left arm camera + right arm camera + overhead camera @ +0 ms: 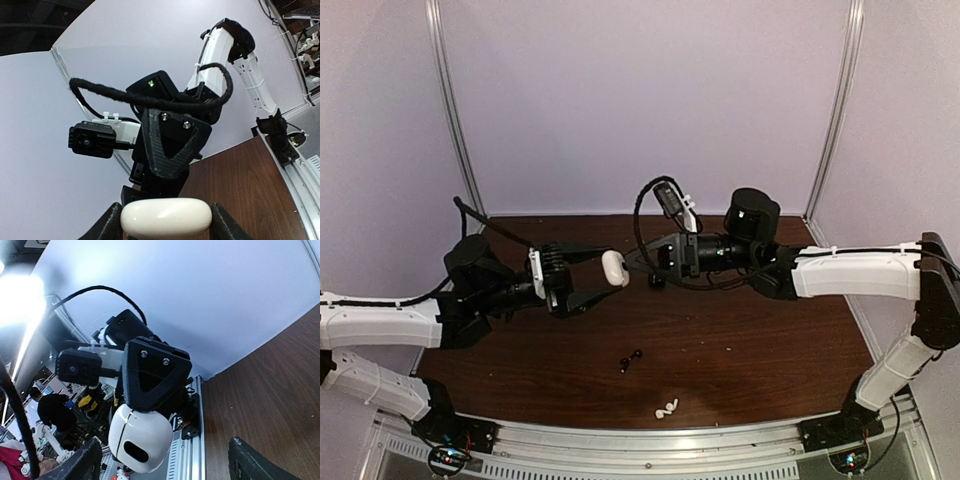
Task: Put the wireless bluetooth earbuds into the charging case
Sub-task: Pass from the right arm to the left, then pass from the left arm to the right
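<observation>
Dark wood-grain surface (pixel 770 350) carries the earbuds: the black pair (pixel 631 360) lies near its middle and the white pair (pixel 667 408) closer to the near edge, their stem directions too small to be read. Beyond them the charging case (pixel 615 268) is held off the surface, clamped in the left tool (pixel 608 272). The right tool (pixel 645 266) is pointed at the case, just beside it, with fingers spread and nothing held. It is judged the free arm for reaching back toward the earbuds.

top view dim, soft — glare on front rail (pixel 650 441) | right wrist blown out upper left | wrist edges bowed
</observation>
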`<state>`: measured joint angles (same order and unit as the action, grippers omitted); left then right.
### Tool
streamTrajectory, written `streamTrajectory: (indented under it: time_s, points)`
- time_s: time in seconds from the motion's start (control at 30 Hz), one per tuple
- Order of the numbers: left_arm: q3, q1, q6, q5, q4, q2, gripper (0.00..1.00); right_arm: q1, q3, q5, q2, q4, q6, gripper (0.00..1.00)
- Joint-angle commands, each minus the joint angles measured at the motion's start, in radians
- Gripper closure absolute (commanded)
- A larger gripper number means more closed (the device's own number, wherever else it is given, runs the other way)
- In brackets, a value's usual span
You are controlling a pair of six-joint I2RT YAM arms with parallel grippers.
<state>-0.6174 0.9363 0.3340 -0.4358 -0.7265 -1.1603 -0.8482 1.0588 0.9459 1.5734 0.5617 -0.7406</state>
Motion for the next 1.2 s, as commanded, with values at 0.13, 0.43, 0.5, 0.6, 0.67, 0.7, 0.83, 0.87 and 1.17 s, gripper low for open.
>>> streamTrajectory:
  time_s: [0.13, 0.43, 0.5, 0.6, 0.67, 0.7, 0.83, 0.87, 1.17]
  points:
    - [-0.070, 0.005, -0.176, -0.310, -0.024, 0.083, 0.70, -0.030, -0.028, 0.274, -0.051, 0.298, -0.131, 0.17]
    - [-0.092, 0.005, -0.210, -0.414, -0.048, 0.066, 0.76, -0.102, 0.018, 0.328, 0.012, 0.437, -0.246, 0.28]
    - [-0.095, 0.004, -0.218, -0.426, -0.057, 0.061, 0.78, -0.110, 0.030, 0.336, 0.022, 0.439, -0.252, 0.29]
    - [-0.093, 0.006, -0.225, -0.435, -0.076, 0.054, 0.78, -0.123, 0.044, 0.341, 0.038, 0.449, -0.265, 0.30]
    - [-0.096, 0.006, -0.230, -0.444, -0.085, 0.050, 0.79, -0.130, 0.050, 0.345, 0.053, 0.480, -0.291, 0.32]
    - [-0.097, 0.007, -0.232, -0.448, -0.088, 0.047, 0.79, -0.134, 0.052, 0.350, 0.060, 0.513, -0.304, 0.34]
    - [-0.105, 0.009, -0.236, -0.460, -0.096, 0.035, 0.81, -0.145, 0.065, 0.363, 0.098, 0.685, -0.448, 0.41]
    - [-0.105, 0.009, -0.236, -0.461, -0.101, 0.032, 0.81, -0.149, 0.071, 0.365, 0.109, 0.720, -0.476, 0.44]
    - [-0.113, 0.015, -0.238, -0.468, -0.113, 0.016, 0.83, -0.158, 0.099, 0.374, 0.187, 0.959, -0.675, 0.56]
